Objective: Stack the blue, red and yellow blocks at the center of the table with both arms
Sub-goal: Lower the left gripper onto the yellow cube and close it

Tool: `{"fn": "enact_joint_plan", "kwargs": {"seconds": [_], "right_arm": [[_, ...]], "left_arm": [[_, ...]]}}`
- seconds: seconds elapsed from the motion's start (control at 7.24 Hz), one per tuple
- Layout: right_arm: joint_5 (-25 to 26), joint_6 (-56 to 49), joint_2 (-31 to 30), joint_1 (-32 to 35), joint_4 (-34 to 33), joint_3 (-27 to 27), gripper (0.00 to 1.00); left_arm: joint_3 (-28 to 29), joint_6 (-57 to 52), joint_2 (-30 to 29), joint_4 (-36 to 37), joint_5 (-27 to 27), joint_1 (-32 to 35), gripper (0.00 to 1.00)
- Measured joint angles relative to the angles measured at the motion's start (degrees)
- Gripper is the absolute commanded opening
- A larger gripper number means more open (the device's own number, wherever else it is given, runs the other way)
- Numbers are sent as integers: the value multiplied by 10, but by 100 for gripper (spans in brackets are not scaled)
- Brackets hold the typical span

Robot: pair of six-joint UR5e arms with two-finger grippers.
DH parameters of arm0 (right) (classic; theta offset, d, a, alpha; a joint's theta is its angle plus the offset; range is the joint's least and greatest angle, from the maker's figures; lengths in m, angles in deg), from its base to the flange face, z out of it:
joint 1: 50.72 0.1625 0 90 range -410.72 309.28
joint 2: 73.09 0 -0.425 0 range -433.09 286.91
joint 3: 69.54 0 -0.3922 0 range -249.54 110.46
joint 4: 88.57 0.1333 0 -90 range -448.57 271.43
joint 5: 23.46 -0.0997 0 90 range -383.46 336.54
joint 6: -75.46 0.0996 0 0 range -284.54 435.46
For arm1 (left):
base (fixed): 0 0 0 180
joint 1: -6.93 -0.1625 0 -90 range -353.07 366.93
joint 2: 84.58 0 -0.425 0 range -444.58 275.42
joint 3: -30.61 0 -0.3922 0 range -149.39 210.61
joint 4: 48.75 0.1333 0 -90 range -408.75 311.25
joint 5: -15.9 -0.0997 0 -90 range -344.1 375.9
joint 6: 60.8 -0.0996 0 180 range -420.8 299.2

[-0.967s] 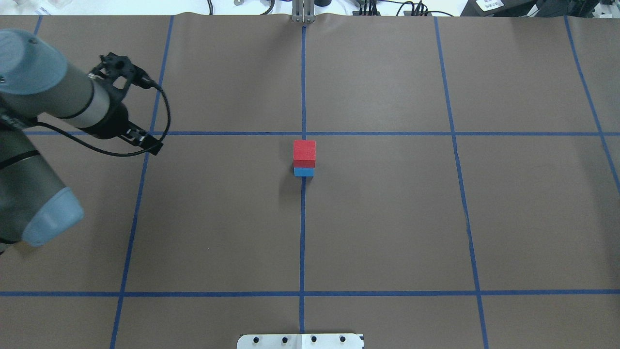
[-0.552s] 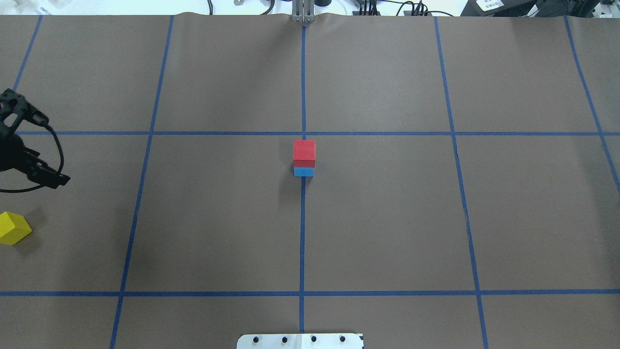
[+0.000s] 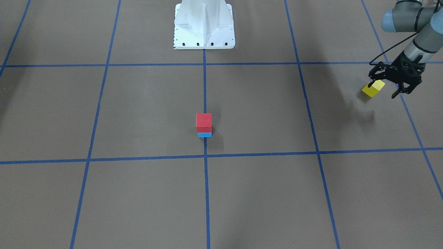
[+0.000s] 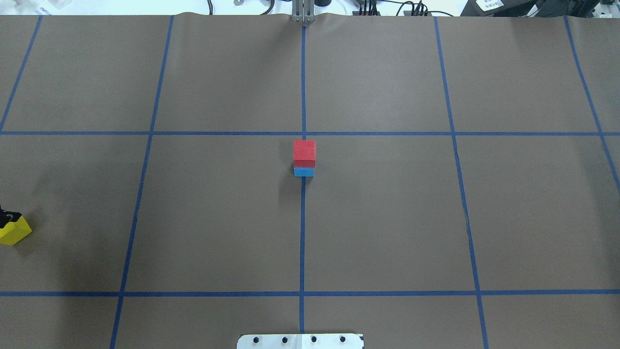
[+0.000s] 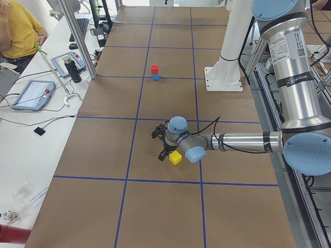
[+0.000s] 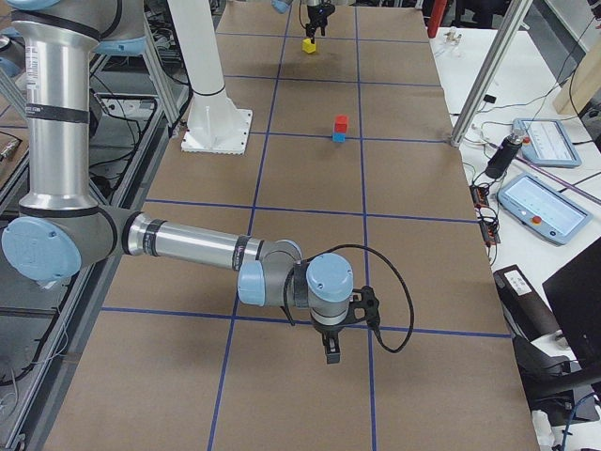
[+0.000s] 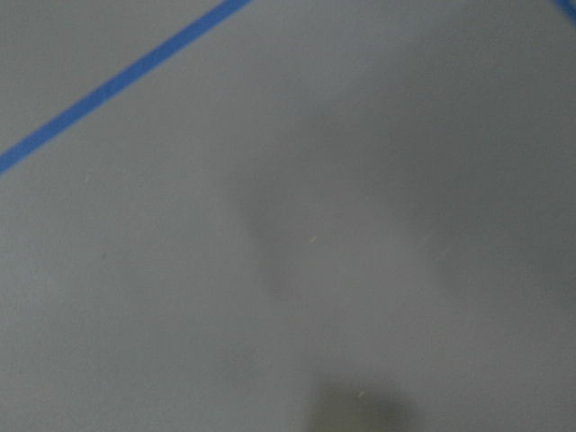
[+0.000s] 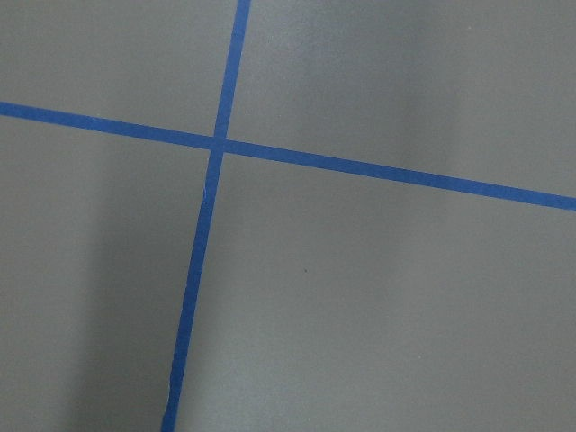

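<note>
A red block (image 3: 204,122) sits on a blue block (image 3: 204,134) at the table's centre; the stack also shows in the overhead view (image 4: 304,152). A yellow block (image 3: 373,89) lies alone on the table far out on my left side, at the overhead view's left edge (image 4: 13,230). My left gripper (image 3: 382,90) is open and empty, hanging close over and beside the yellow block. My right gripper (image 6: 331,352) points down over bare table far on my right; it is open. Both wrist views show only paper and tape.
The white robot base (image 3: 204,24) stands at the table's near edge. Blue tape lines (image 4: 302,232) grid the brown paper. A side bench with tablets (image 5: 31,93) and a seated person (image 5: 18,26) runs along the far edge.
My left arm has swung back and left, out of the overhead view. The yellow block became visible, and only a black bit of the gripper now shows beside it. The stack has not moved.
</note>
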Motion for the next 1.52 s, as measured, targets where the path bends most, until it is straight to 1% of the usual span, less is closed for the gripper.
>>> {"fn": "enact_joint_plan", "kwargs": {"seconds": [0.14, 0.41, 0.97, 1.38, 1.52], "right_arm": [[0, 0, 0, 0, 0, 0, 100], [0, 0, -1, 0, 0, 0, 100], [0, 0, -1, 0, 0, 0, 100], [1, 0, 2, 0, 0, -3, 100], [1, 0, 2, 0, 0, -4, 100]], "left_arm": [[2, 27, 10, -23, 14, 0, 100], [-5, 44, 25, -35, 24, -1, 100], [6, 43, 22, -34, -4, -17, 100], [9, 42, 19, -34, -14, -46, 99], [12, 41, 17, -34, -23, -55, 94]]}}
